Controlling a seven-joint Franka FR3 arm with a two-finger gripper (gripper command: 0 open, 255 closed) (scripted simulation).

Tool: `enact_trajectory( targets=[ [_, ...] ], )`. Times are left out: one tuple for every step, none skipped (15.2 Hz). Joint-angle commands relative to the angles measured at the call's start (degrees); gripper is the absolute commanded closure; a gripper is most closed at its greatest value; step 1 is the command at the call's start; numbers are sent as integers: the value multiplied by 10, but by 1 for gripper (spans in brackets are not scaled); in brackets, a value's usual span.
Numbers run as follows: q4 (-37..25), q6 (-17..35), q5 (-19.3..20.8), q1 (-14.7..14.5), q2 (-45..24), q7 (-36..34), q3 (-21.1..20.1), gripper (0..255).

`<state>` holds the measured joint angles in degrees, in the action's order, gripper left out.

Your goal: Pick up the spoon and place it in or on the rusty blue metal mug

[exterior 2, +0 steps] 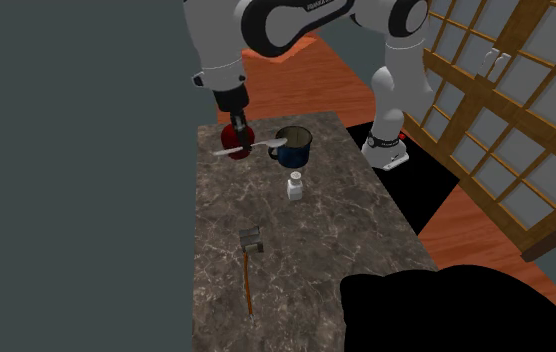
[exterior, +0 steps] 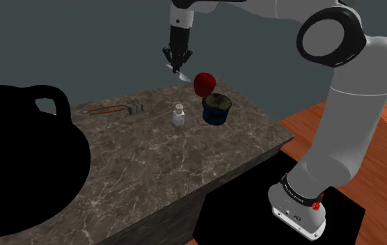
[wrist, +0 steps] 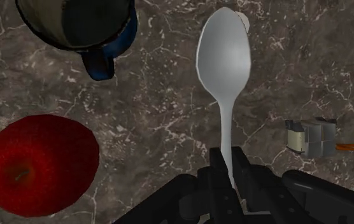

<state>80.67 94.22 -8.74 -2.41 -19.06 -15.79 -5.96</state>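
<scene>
The spoon (wrist: 223,57) is showing a smooth, pale grey, metal-like surface, with a soft sheen lying on its bowl. The mug (exterior: 216,113) is looking smooth and blue outside, while its inside is showing dull, mottled grey-brown, rough like rust. The apple (wrist: 39,165) is gleaming deep red, its skin finely speckled. The bench (wrist: 150,108) is showing dark stone veined with pale lines, like polished marble. The gripper (wrist: 232,162) is looking matt black, and the arm (exterior: 366,90) is shining smooth and white. The bottle (exterior: 179,115) is looking plain white. The tool (exterior 2: 251,240) is showing a grey blocky head and a brown, wood-like handle. The floor (exterior: 310,122) is showing reddish wood planks.
</scene>
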Motion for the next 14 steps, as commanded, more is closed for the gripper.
enact_trajectory(
  targets=[
    [63, 16, -4, 9, 45, 15, 3, 255],
    [95, 23, -7, 14, 68, 23, 5, 255],
    [124, 29, -9, 18, 91, 31, 8, 255],
    [153, 34, -10, 22, 113, 39, 10, 255],
    [180, 38, -12, 27, 135, 47, 13, 255],
    [205, 41, -13, 31, 156, 55, 16, 255],
    [230, 44, -14, 34, 177, 63, 20, 255],
    [254, 46, -15, 38, 198, 70, 23, 255],
    [277, 47, -15, 42, 218, 78, 27, 255],
    [299, 47, -15, 46, 238, 86, 31, 255],
    [320, 48, -14, 49, 257, 94, 35, 255],
    [340, 47, -14, 53, 277, 102, 39, 255],
    [360, 46, -12, 56, 296, 110, 44, 255],
    [370, 45, -11, 58, 307, 114, 47, 255]
  ],
)
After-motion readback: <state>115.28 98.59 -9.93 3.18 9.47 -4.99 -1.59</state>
